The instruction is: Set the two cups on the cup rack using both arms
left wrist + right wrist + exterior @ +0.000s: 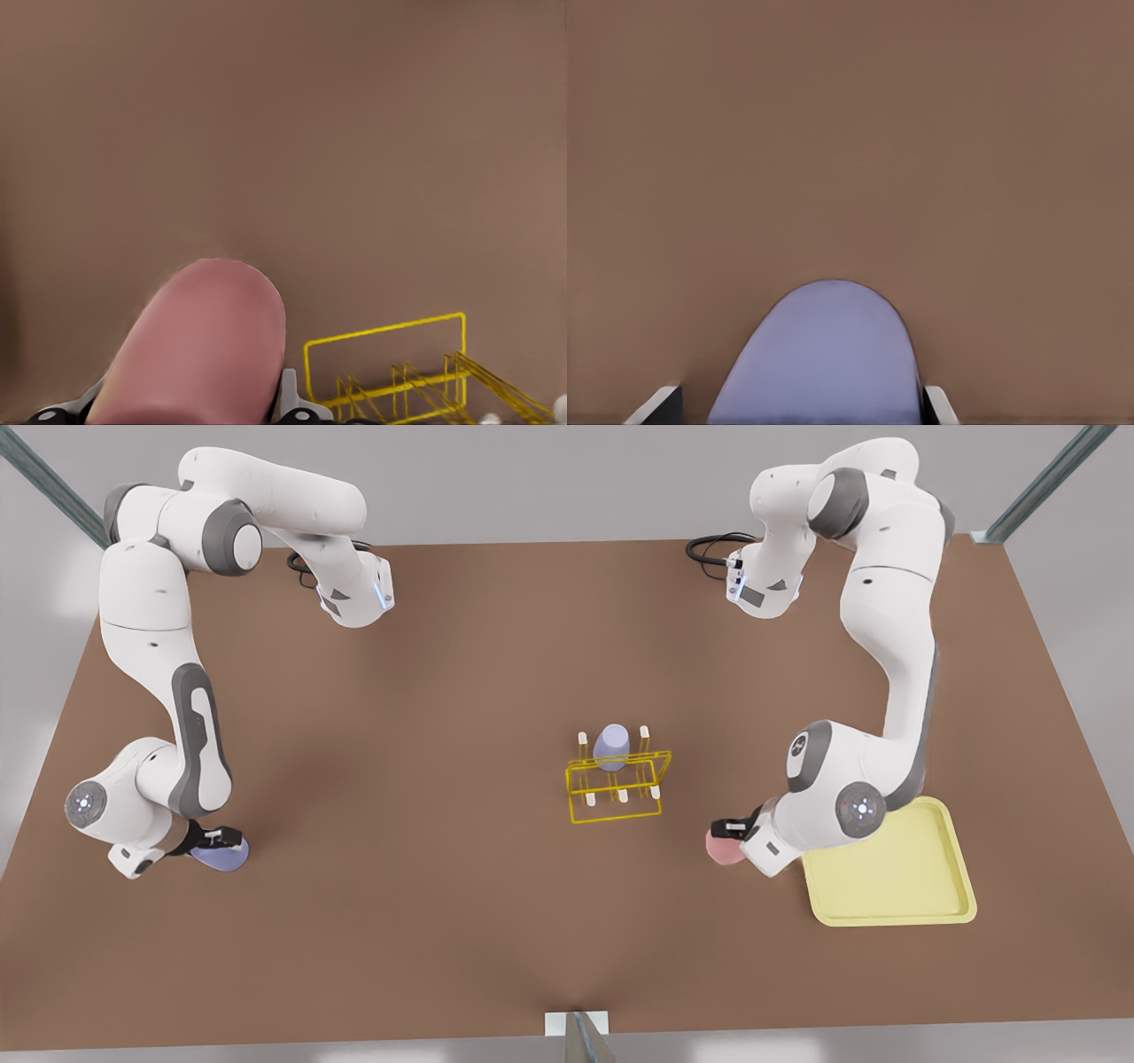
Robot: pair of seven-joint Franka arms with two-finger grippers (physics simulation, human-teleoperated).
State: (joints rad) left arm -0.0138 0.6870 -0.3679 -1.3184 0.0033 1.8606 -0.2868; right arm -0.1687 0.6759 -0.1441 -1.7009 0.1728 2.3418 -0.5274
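- Front view's left, near the table's (496,921) left edge: right gripper (215,838) down low, fingers (656,409) set on either side of the lavender cup (221,855). In the right wrist view the cup (824,354) sits between both pads; looks gripped, though contact is a judgement.
- Centre of the table: cup rack (617,784), yellow wire, white-tipped pegs upright. A second lavender cup (611,746) already sits on a peg at the rack's far side.
- Front view's right: left gripper (728,831) closed around the pink cup (722,849), just off the left edge of the pale-yellow tray (886,908). Left wrist view shows the pink cup (199,350) between the fingers (291,400), rack (399,372) visible just beyond.
- Key relation: rack lies between the two arms. Left gripper is clearly nearer to it; right gripper is well apart, with open table to cross.
- Judgement: both cups need lifting, then turning mouth-down over free pegs.
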